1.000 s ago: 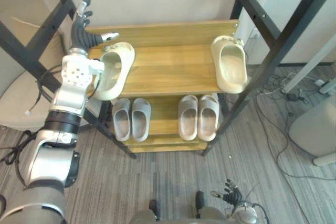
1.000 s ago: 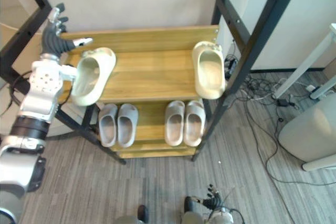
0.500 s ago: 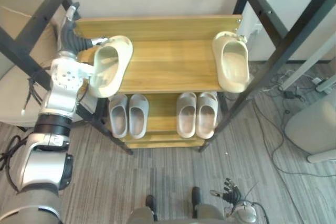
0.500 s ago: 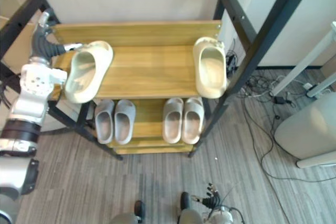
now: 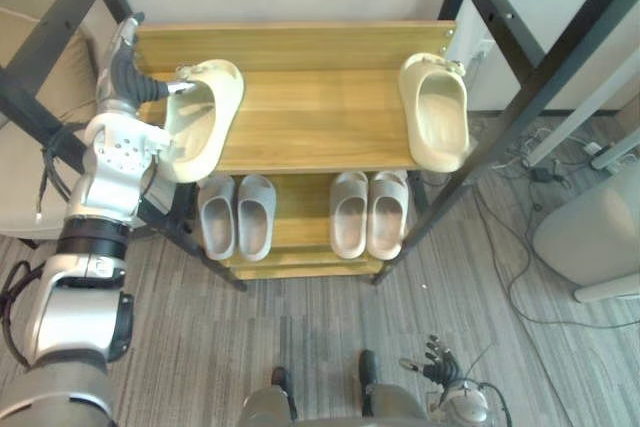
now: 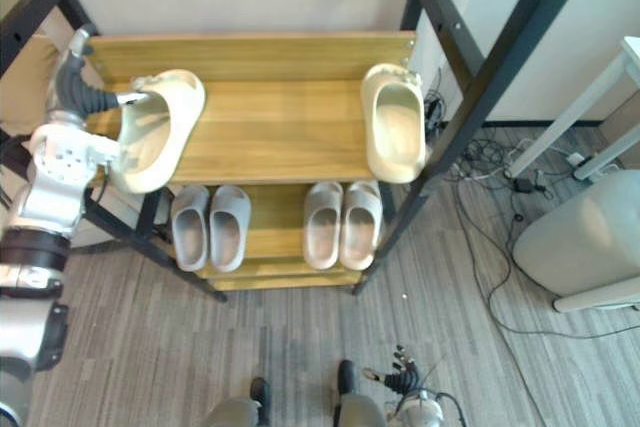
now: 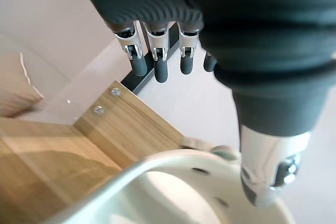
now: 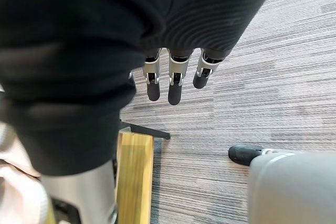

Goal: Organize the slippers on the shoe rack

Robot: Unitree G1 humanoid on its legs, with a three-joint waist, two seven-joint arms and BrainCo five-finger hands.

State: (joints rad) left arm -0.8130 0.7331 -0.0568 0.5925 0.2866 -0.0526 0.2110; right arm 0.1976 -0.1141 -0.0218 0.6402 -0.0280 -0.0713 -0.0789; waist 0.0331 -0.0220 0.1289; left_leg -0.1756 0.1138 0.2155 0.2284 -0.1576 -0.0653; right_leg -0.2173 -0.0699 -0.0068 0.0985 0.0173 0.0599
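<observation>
Fingers [image 7: 160, 66] of the left hand [image 5: 128, 77] stand straight, thumb [image 7: 268, 174] over the rim of the left cream slipper [image 5: 203, 117] at the left end of the shoe rack's [image 5: 300, 117] top shelf, the right cream slipper [image 5: 435, 112] at the opposite end, two grey pairs [image 5: 237, 215] below, right hand [image 5: 437, 365] low with fingers relaxed.

Matt foam slippers [image 5: 199, 131], wooden shoe rack [image 5: 310, 117]

Striped grey carpet [image 5: 300, 327]; a beige seat [image 5: 25, 197] left; right, a pale grey tub [image 5: 590, 237], perhaps a stool.
</observation>
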